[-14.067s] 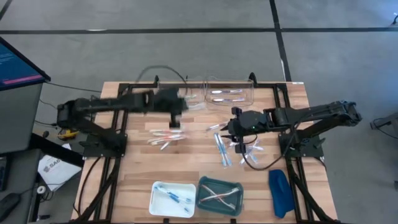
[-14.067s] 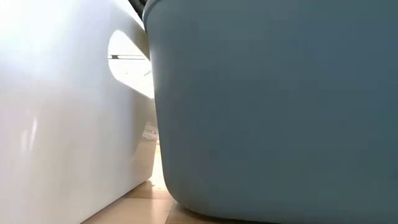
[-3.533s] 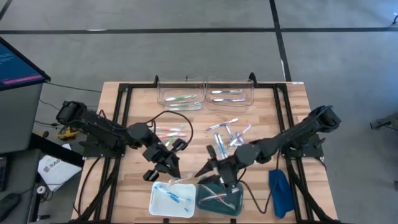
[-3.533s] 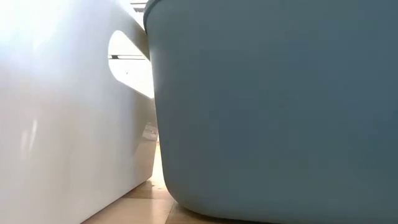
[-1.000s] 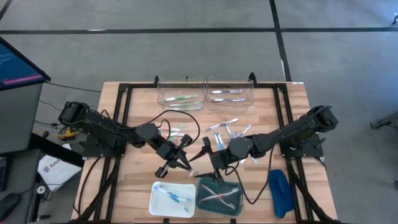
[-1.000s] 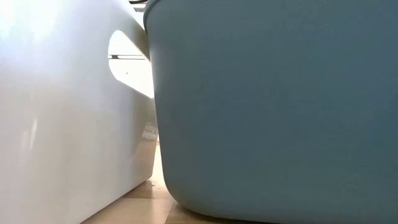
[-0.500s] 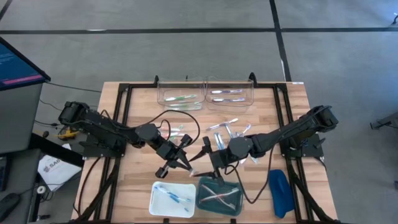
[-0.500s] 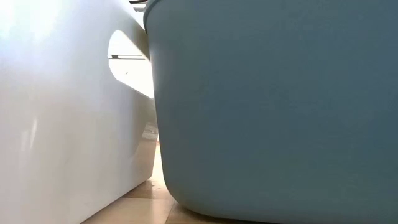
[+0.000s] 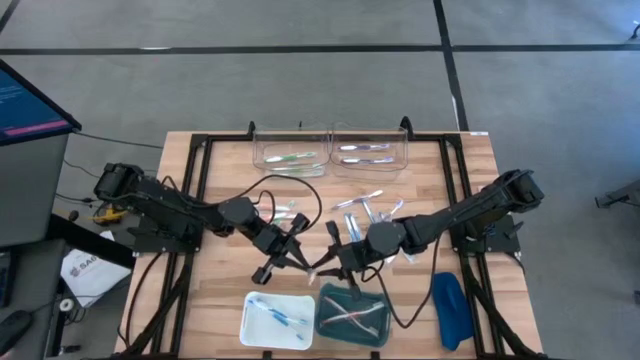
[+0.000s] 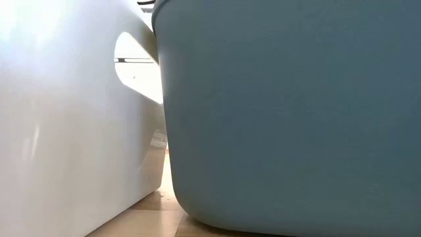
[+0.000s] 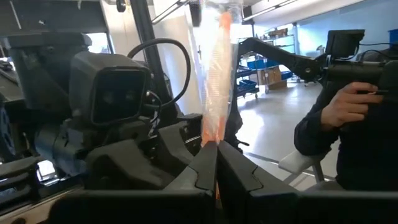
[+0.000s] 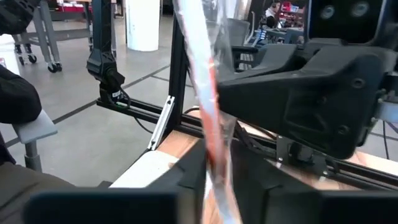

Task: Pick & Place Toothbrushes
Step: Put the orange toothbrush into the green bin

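- My left pincer (image 9: 303,262) and my right pincer (image 9: 325,268) meet tip to tip over the counter (image 9: 215,290), just behind the teal bin (image 9: 352,316).
- Between them hangs one wrapped orange toothbrush (image 11: 217,87), lifted off the wood.
- My left pincer is clenched on one end of it; in my left wrist view the brush stands straight out from my tight fingers (image 11: 199,171).
- My right pincer has closed down around the same brush (image 12: 208,99), which runs out between its fingers (image 12: 186,171); both of us hold it.
- The white tray (image 9: 275,319), with bluish brushes inside, sits just left of the teal bin.
- Loose toothbrushes (image 9: 365,215) lie behind the teal bin; beyond them are two clear boxes (image 9: 335,155).
- A dark-blue oblong (image 9: 450,310) lies right of the teal bin.
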Controlling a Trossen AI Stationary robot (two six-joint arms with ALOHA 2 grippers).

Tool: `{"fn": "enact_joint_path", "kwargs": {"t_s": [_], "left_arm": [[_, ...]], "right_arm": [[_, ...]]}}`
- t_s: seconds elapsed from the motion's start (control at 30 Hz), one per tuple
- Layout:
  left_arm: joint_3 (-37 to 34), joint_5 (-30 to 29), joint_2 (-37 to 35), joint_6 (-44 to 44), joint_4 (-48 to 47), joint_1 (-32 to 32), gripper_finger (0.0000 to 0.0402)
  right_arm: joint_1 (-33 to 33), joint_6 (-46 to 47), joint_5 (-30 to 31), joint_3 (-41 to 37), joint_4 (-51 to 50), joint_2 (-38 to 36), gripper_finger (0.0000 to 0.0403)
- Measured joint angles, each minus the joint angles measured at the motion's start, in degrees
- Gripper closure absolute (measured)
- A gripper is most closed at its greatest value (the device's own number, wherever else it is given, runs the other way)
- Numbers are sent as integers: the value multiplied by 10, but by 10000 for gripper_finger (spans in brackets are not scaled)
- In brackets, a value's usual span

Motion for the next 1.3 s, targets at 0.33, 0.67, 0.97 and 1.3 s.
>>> {"fn": "enact_joint_path", "kwargs": {"t_s": [0.33,0.67,0.97,1.3], "left_arm": [[0,1,0,0,-2,0,399],[0,3,0,-13,-13,0,361],[0,4,0,-42,-25,0,235],[0,-9,-2,-44,-36,2,114]], "right_arm": [[0,-9,1,0,-2,0,375],[0,-8,2,0,-8,0,376],[-4,-6,3,0,-10,0,386],[-19,44,3,8,-56,0,385]]}}
